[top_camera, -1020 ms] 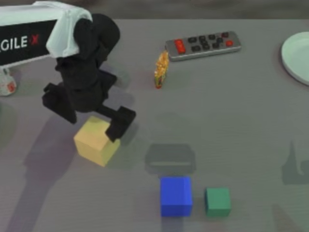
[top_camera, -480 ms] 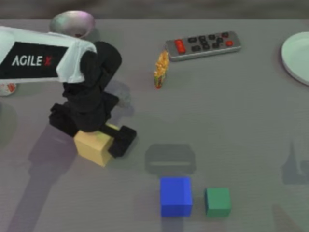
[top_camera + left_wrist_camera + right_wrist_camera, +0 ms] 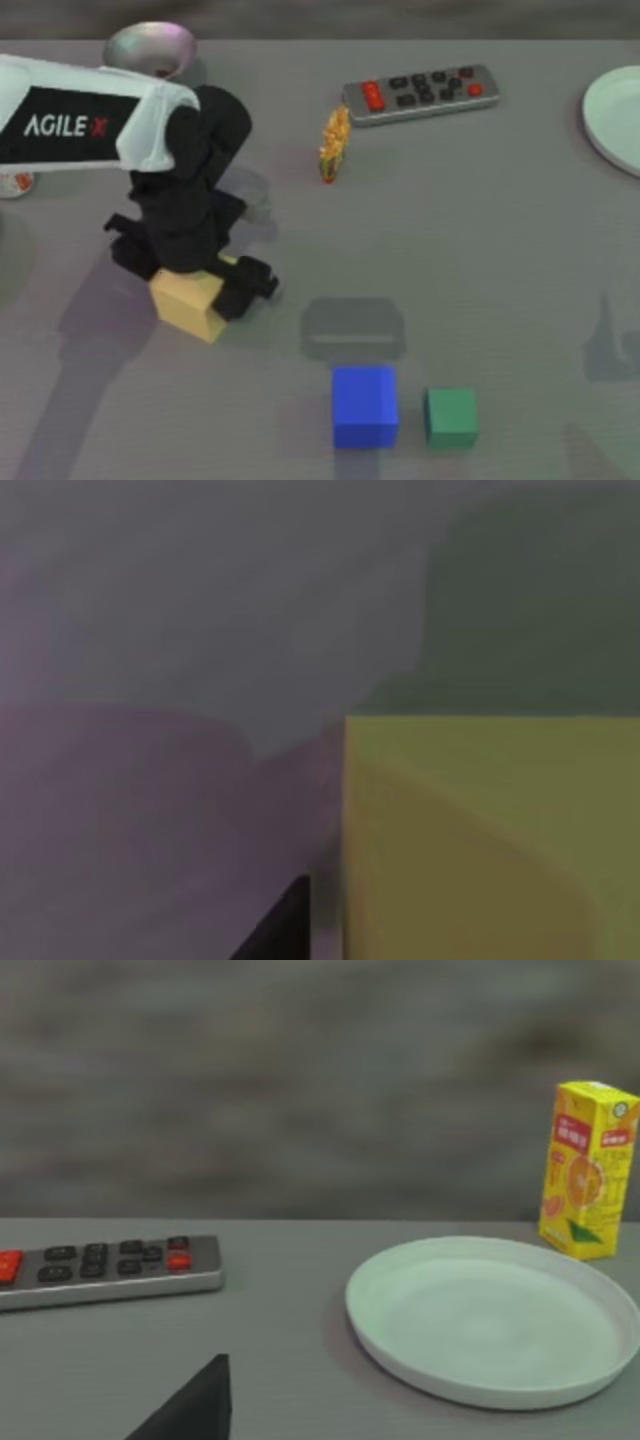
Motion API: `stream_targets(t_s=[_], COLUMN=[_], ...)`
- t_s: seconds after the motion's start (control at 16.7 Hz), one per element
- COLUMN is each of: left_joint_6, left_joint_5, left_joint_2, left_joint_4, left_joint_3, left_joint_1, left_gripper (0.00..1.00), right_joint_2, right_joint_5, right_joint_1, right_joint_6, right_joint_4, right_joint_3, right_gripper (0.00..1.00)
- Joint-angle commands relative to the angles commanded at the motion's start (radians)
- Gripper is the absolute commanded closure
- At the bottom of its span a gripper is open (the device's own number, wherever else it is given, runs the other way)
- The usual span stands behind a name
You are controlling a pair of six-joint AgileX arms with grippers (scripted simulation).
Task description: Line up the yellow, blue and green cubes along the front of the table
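Note:
The pale yellow cube [image 3: 188, 302] rests on the grey table [image 3: 500, 260] at the left, half hidden under my left gripper [image 3: 190, 266]. That gripper is open and straddles the cube, one finger on each side. In the left wrist view a dark fingertip [image 3: 285, 925] stands a narrow gap away from the yellow cube's side [image 3: 480, 840]. The blue cube [image 3: 365, 405] and the smaller green cube [image 3: 450, 417] sit side by side near the front edge. My right gripper [image 3: 285, 1430] is parked off the top view's right, with one finger [image 3: 195, 1405] showing.
A grey remote [image 3: 420, 93] and a small orange packet [image 3: 333, 145] lie at the back middle. A white plate [image 3: 615, 115] sits back right, with a yellow juice carton [image 3: 588, 1170] beside it. A metal bowl [image 3: 150, 47] stands back left.
My left gripper has come down over the yellow cube and its fingers have drawn closer to the cube's sides. The blue and green cubes have not moved.

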Motion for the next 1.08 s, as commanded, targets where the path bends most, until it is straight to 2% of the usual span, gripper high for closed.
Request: stream_targets(t_s=[0.36, 1.08], left_joint_6=[0.0, 0.001], left_joint_5=[0.0, 0.002], left_joint_2=[0.0, -0.026], left_joint_4=[0.0, -0.046], left_joint_3=[0.0, 0.033], left_joint_1=[0.0, 0.0], left_gripper=[0.98, 1.0], right_joint_2=[0.0, 0.0], right_joint_5=[0.0, 0.0], right_joint_1=[0.0, 0.0], right_joint_6=[0.0, 0.0], right_joint_4=[0.0, 0.0], right_joint_3=[0.0, 0.0], right_gripper=[0.0, 0.0])
